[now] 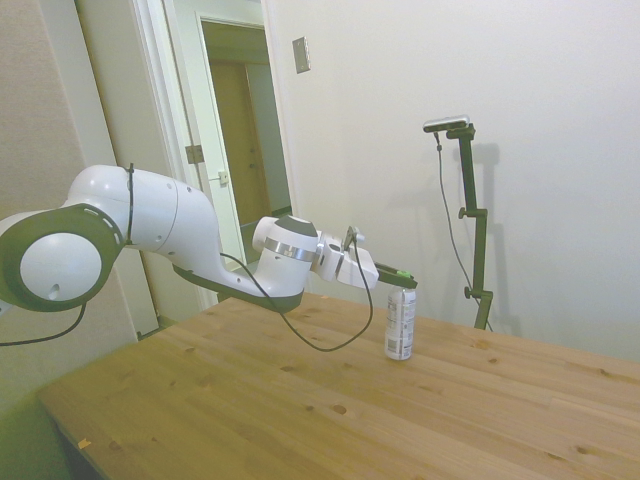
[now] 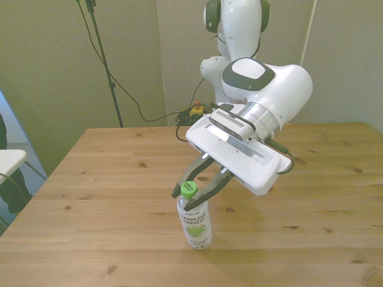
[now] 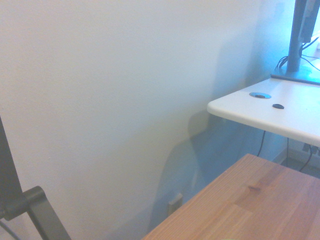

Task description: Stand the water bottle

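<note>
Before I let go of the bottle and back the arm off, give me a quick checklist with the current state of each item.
1. Water bottle upright on the wooden table: not quite, it looks vertical in the side view but leans slightly in the front view.
2. Base flat on the table: cannot tell, it looks seated but the contact line is too small to judge.
3. Gripper position: ok, its fingertips sit on either side of the green cap.
4. Grip released: cannot tell, the fingers look close to the cap but contact is unclear.
5. Bottle away from table edges: ok, wood shows all round it.
6. Retreat path: ok, nothing else stands near the bottle.
</note>
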